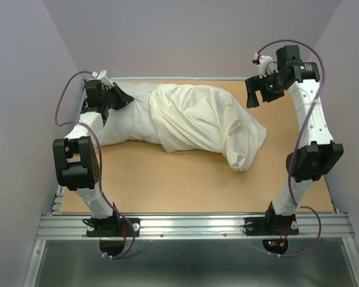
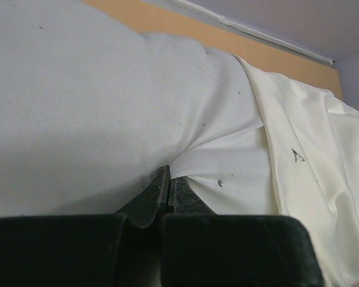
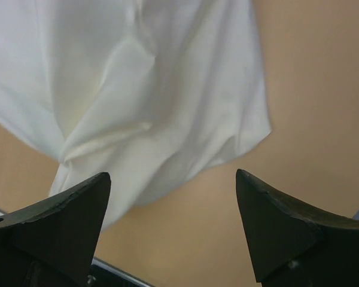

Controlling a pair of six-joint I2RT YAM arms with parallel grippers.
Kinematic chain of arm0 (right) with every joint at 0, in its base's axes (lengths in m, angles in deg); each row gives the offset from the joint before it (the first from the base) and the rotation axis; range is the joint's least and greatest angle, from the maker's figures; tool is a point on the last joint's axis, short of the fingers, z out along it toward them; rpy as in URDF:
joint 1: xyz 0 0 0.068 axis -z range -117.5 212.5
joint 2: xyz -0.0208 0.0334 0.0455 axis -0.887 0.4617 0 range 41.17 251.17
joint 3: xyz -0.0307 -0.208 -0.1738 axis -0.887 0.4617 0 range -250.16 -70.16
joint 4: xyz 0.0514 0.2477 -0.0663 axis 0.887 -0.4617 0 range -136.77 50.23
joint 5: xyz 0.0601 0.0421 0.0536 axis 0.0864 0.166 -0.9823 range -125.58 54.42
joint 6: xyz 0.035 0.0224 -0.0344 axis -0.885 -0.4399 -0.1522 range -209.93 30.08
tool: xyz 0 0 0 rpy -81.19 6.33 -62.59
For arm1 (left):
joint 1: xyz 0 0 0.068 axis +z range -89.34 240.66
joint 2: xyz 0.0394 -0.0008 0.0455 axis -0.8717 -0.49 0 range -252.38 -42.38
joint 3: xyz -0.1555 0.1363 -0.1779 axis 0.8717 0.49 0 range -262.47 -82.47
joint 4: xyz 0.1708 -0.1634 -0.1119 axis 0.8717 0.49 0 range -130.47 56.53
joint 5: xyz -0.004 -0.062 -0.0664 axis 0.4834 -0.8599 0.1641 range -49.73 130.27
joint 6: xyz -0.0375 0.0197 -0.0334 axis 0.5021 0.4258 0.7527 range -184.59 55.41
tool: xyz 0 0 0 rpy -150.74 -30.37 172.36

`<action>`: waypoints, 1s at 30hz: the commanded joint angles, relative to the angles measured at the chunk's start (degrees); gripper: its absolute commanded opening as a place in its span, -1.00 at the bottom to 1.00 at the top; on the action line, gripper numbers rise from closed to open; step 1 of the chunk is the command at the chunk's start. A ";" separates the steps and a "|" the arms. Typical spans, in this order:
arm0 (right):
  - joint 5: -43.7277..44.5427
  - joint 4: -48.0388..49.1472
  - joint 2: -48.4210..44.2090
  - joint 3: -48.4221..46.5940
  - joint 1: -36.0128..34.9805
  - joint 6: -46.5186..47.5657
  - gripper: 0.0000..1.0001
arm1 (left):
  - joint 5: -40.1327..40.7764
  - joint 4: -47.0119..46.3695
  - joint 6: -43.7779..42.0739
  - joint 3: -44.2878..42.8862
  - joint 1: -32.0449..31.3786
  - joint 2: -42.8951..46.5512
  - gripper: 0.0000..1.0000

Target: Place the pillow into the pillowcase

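Observation:
The pillow [image 1: 127, 119] lies across the back of the table, its greyish-white left end bare. The cream pillowcase [image 1: 203, 119] is pulled over its middle and right part, with a limp closed end hanging toward the front right. My left gripper [image 1: 118, 99] is shut on a pinch of the pillow's fabric at its exposed left end; the left wrist view shows the tips [image 2: 167, 179] closed on the speckled pillow [image 2: 78, 107], the pillowcase [image 2: 311, 143] hem just right. My right gripper [image 1: 255, 95] is open and empty, raised beside the pillowcase's right end [image 3: 149, 89].
The brown table [image 1: 185, 185] has bare board in front of the bundle and at the right [image 3: 299, 89]. Grey walls close in the left, back and right sides. A metal rail [image 1: 191, 224] runs along the near edge by the arm bases.

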 commanded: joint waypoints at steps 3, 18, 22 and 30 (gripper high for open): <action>-14.85 -6.13 -13.94 16.25 -3.57 12.22 0.88 | 1.40 -0.25 -2.22 -4.91 0.60 -0.20 -1.00; 8.65 15.82 -21.45 45.98 -18.70 10.22 0.97 | -1.58 0.10 -4.85 -5.70 0.60 -1.70 -1.00; 14.12 17.77 -20.39 44.76 -18.70 11.35 0.48 | -1.85 0.10 -5.21 -5.09 0.51 -1.18 -1.00; 21.26 28.81 -19.43 35.48 -12.32 17.33 -0.99 | -4.57 1.15 -9.06 -6.49 -1.24 -1.09 -1.00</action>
